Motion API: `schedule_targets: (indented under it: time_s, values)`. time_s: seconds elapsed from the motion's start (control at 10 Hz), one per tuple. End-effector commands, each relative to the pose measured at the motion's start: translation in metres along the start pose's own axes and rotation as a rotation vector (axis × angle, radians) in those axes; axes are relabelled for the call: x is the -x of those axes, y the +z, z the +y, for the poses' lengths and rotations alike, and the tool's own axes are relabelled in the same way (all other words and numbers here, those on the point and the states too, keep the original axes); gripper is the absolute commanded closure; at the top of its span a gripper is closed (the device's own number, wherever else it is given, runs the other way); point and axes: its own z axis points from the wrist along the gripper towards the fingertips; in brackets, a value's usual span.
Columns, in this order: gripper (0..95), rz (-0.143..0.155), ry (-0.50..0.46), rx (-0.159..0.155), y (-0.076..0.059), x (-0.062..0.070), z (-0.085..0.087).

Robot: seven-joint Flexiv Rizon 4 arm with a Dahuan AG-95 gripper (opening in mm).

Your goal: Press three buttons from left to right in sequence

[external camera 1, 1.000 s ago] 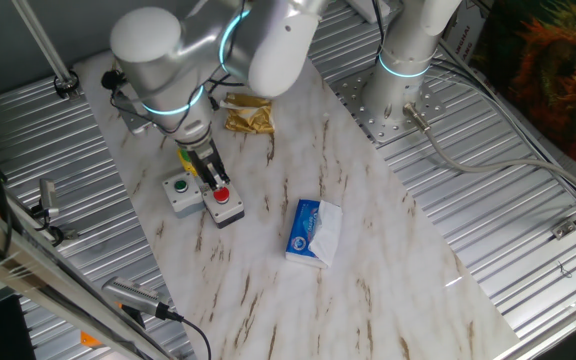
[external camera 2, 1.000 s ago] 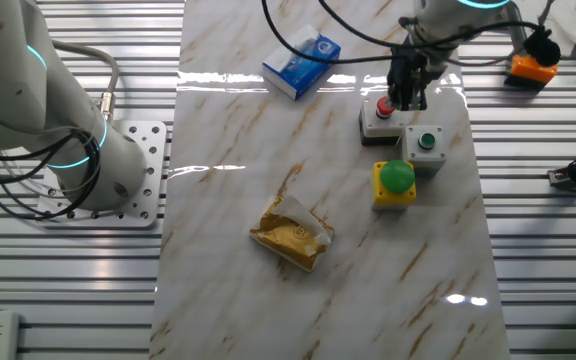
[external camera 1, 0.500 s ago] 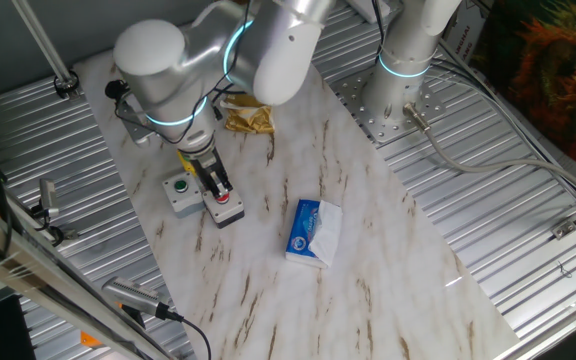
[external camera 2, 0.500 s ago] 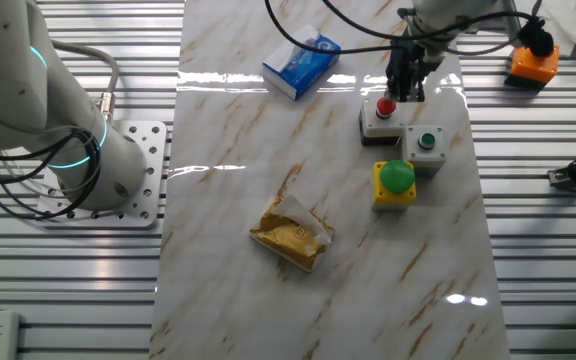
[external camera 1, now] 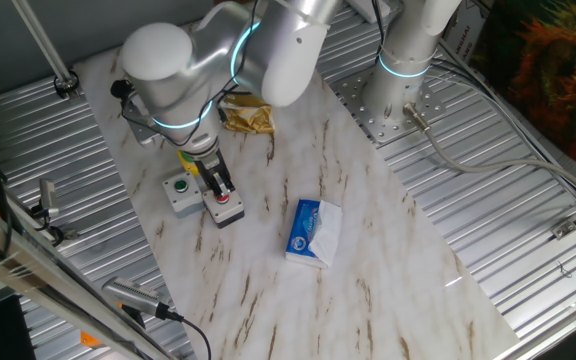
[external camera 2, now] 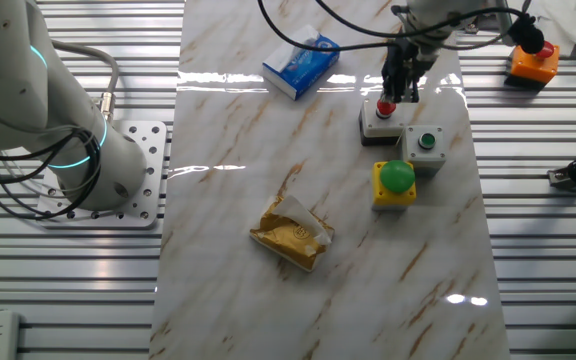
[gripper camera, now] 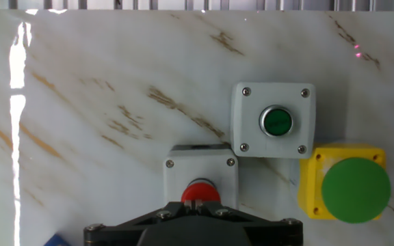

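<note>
Marble-patterned white surface (external camera 2: 228,130) with tan veins lies glossy and flat between ribbed aluminium side panels (external camera 2: 68,300). Over its far end the silver, rounded-jointed robot arm (external camera 1: 218,50) bends down, its joints ringed with a cyan glow.

A blue-and-white soft tissue packet (external camera 1: 314,232) lies flat near the middle of the surface, well apart from the buttons. A crumpled golden foil wrapper (external camera 2: 291,235) sits nearer the arm's base.

The three button boxes stand clustered close together. The square yellow plastic box with a big smooth green dome (gripper camera: 349,186) stands just beside the square grey box with a small round green button (gripper camera: 273,121), whose corners carry four screws. Touching that one's lower left corner in the hand view is the grey box with a red round button (gripper camera: 200,182). All three buttons face straight up. In the other fixed view the boxes step diagonally from the yellow one (external camera 2: 395,183) through the green-button one (external camera 2: 425,145) to the red-button one (external camera 2: 381,115).

The black end effector (external camera 2: 396,86) points straight down, its tip directly over the red button; its fingers are together, but I cannot tell whether they touch the button.
</note>
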Motion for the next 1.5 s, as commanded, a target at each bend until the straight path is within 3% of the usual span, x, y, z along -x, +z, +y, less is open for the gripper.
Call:
schedule_targets:
  time_s: [0.1, 1.5]
  values:
    - [95.0, 0.000, 0.003, -0.002, -0.0002, 0.0001, -0.0015]
    - [95.0, -0.001, -0.019, -0.003, 0.0026, 0.0012, -0.0086]
